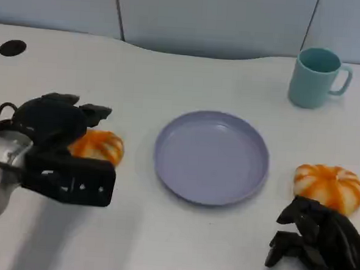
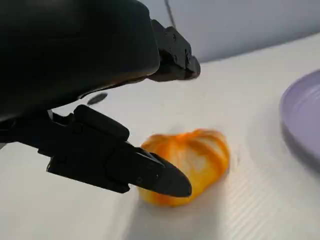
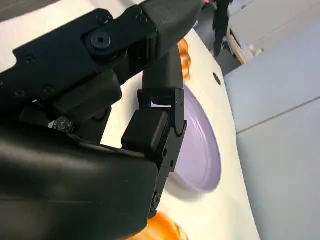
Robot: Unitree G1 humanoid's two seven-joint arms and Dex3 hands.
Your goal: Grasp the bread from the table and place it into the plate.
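The white tabletop (image 1: 179, 245) carries all items. At its middle sits a lavender plate (image 1: 212, 156), round, shallow and with nothing on it; its rim also shows in the left wrist view (image 2: 300, 125) and the right wrist view (image 3: 202, 150).

The left hand (image 1: 60, 146) stands at the robot's left of the plate, well apart from it. Its fingers (image 2: 125, 165) are spread, one reaching over the left bread (image 1: 98, 146) and one low beside it. In the left wrist view this bread (image 2: 192, 160) lies on the tabletop with the lower finger's tip in front of it; whether the tip touches the bread cannot be told. The hand is released and grasps nothing.

The right hand (image 1: 320, 244) rests low at the robot's right, fingers curled inward with nothing in them, clenched. Just beyond it lies the right bread (image 1: 328, 186), on the tabletop to the right of the plate and clear of its rim. Both breads are rounded, orange with pale stripes. An orange edge of bread (image 3: 162, 229) shows below the hand in the right wrist view.

A teal mug (image 1: 317, 77) stands upright at the far right, handle pointing right, well apart from the plate.

A dark round hole (image 1: 12, 47) marks the tabletop at far left.
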